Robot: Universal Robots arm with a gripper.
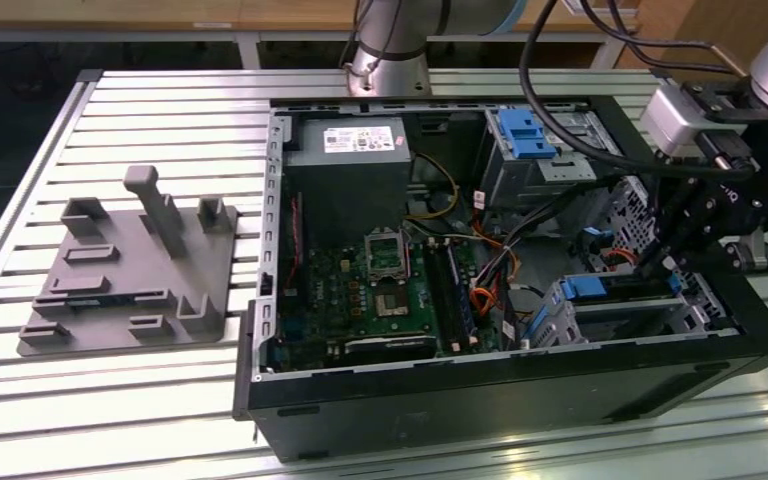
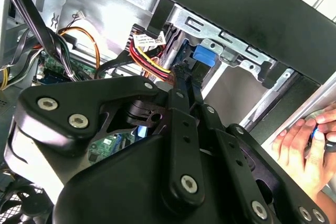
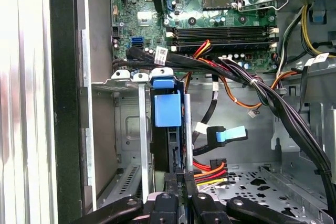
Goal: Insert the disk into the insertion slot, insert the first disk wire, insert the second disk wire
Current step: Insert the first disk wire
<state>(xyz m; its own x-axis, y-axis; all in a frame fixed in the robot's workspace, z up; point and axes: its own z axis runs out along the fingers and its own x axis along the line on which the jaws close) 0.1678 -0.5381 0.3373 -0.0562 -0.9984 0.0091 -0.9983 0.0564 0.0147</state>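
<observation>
- Claw [image 2: 188,80]: its fingers are drawn close together over a black plug [image 2: 181,70], which they appear to be pinching. The plug ends a red, yellow and black wire [image 2: 149,59].
- Disk [image 3: 168,111]: already seated in the slot [image 3: 143,129]. In the first wrist view it is seen edge-on, with its blue carrier between the silver rails.
- Key relation: the disk's near end lies straight ahead of the fingertips and very near the plug. Its long axis runs on in line with the fingers, so the plug looks roughly lined up with that end. Whether plug and disk already touch cannot be told.
- Blue-plug wire [image 3: 231,135]: it hangs loose just beside the slot, apart from the disk and not yet connected.
- Exterior view: the claw reaches down into the case [image 1: 491,400] at that view's right, over the slot.
- Hand [image 2: 307,145]: a person's hand rests outside the case wall, well apart from the claw.
</observation>
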